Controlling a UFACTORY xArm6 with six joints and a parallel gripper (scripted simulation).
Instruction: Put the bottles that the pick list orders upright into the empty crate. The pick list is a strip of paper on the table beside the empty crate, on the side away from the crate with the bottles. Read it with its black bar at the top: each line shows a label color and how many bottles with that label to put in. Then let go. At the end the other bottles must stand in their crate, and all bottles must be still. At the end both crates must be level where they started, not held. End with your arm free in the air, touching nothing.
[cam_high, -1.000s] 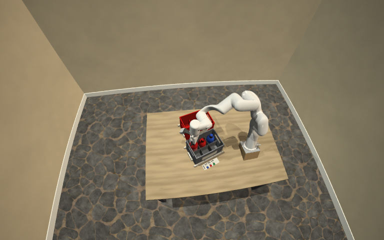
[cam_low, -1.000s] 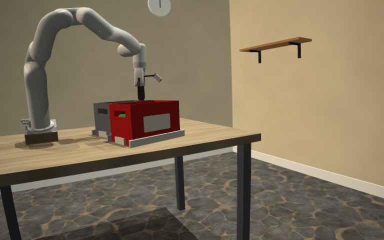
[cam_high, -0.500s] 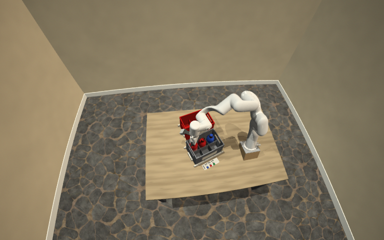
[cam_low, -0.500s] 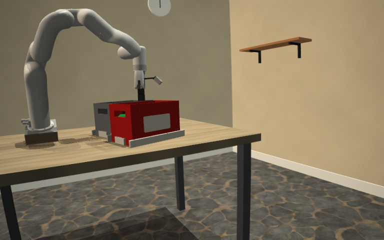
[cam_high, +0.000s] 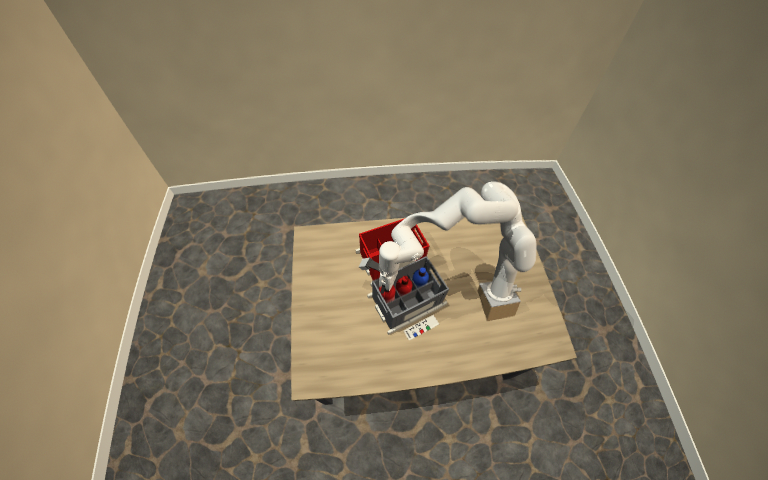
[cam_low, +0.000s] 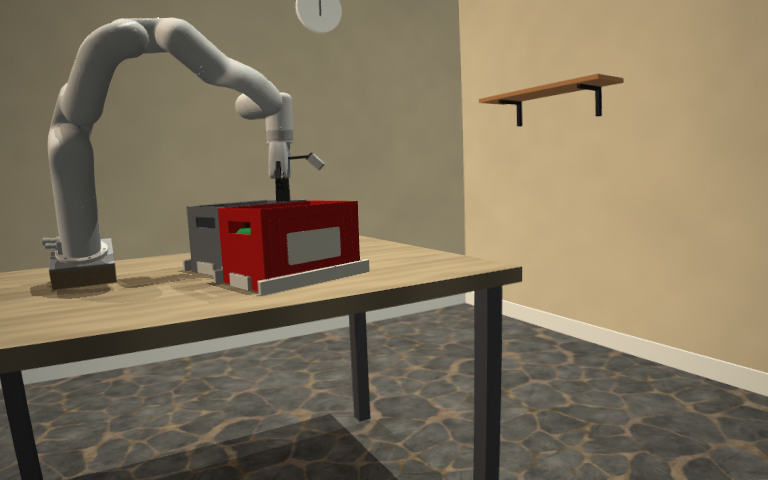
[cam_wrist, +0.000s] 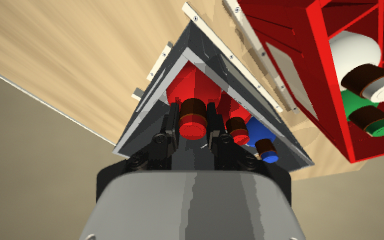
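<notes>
My gripper (cam_high: 386, 284) (cam_low: 282, 196) (cam_wrist: 193, 112) is shut on the dark neck of a red bottle (cam_high: 387, 294) (cam_wrist: 192, 82), which is upright inside the corner compartment of the grey crate (cam_high: 397, 320) (cam_low: 201, 243) (cam_wrist: 151, 102). Whether its base touches the crate floor is hidden. Beside it in the grey crate stand a second red bottle (cam_high: 403, 286) (cam_wrist: 237, 107) and a blue bottle (cam_high: 420, 277) (cam_wrist: 261, 132). The red crate (cam_high: 369, 240) (cam_low: 274, 249) (cam_wrist: 311, 60) holds a white bottle (cam_wrist: 355, 50) and a green bottle (cam_wrist: 355, 104). The pick list (cam_high: 432, 322) shows blue, red and green marks; its counts are too small to read.
The crates stand close together on the wooden table (cam_high: 328, 350) (cam_low: 430, 263), with low pale rails (cam_low: 317, 276) along their bases. The arm partly hides the red crate in the top view. The grey crate has more compartments on the pick list side, with low dividers.
</notes>
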